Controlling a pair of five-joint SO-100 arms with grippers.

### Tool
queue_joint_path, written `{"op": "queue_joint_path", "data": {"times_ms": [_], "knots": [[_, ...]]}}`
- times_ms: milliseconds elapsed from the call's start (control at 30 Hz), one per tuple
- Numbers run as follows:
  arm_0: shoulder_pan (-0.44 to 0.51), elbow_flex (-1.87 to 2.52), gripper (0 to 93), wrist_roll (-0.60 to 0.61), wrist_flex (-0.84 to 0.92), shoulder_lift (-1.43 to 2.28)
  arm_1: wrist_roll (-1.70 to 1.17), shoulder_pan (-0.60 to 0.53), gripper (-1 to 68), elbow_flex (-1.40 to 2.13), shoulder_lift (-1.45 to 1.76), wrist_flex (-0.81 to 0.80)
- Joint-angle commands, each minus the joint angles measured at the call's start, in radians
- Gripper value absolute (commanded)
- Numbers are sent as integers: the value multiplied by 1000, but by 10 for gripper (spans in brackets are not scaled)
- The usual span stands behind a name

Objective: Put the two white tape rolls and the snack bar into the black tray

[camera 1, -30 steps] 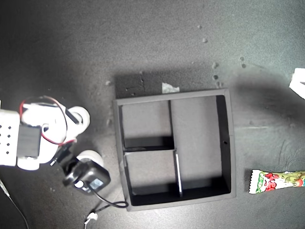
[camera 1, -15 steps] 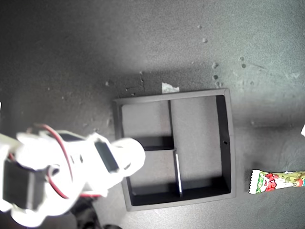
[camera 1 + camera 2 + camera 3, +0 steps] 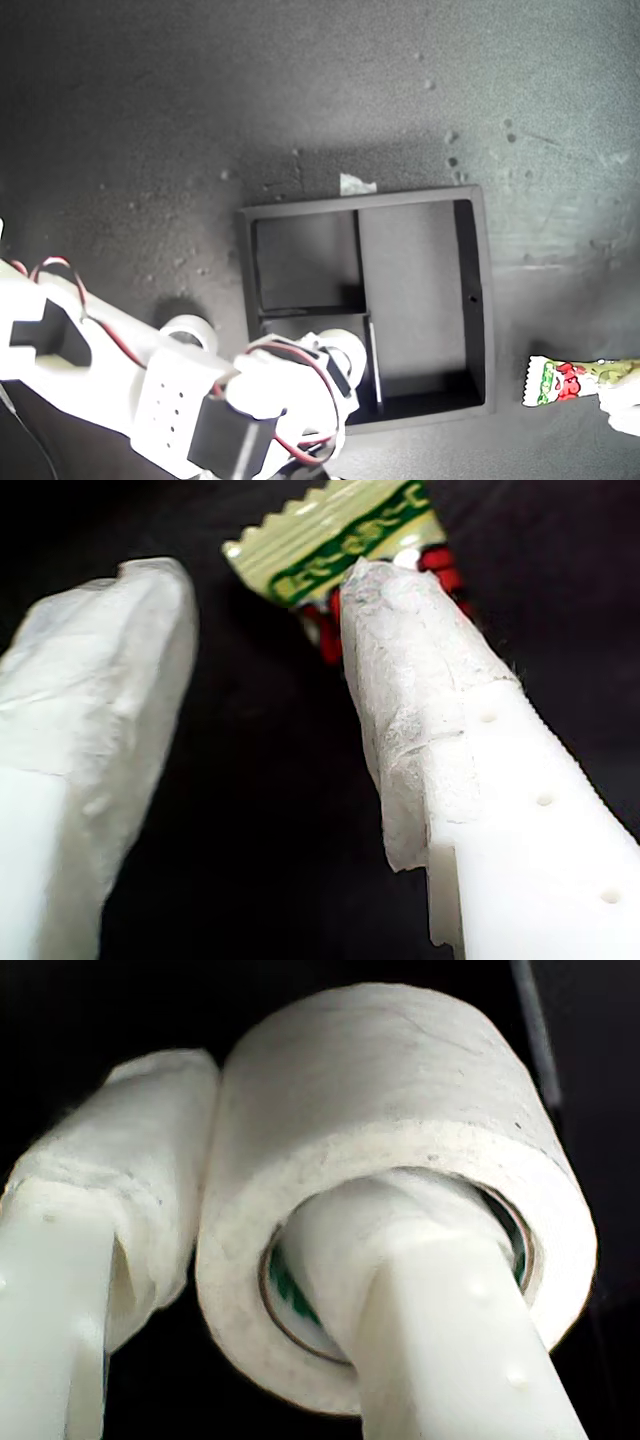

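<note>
The dark tabletop (image 3: 300,90) lies bare above the black tray (image 3: 480,300), whose long compartment is open. My second tool (image 3: 300,1290) holds one tape roll (image 3: 345,352) by its wall, one finger through the hole, over the tray's lower small compartment; the other roll (image 3: 190,330) lies just outside the tray's wall on the exterior view's left. My first tool (image 3: 265,680) is spread wide beside the snack bar (image 3: 570,380), which lies at the exterior view's right edge, apart from the tray.

No text, number or brand can be read in any view. The snack bar (image 3: 575,380), lying beside the black tray (image 3: 478,300), carries red print on its green-and-white wrapper, but it is too small and blurred to make out; the first wrist view shows only a green patterned band and some red print.
</note>
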Motion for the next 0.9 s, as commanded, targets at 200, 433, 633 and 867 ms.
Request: {"op": "queue_joint_path", "data": {"times_ms": [200,433,633,867], "knots": [[94,-57,142,-84,17,43,325,-161,320,344,-2,-477],[103,-57,174,-103,17,69,439,-245,347,551,-2,-578],[25,225,167,-29,20,333,472,-272,314,658,-3,-638],[-41,937,157,-143,20,1008,440,-202,-1,735,-3,-664]]}}
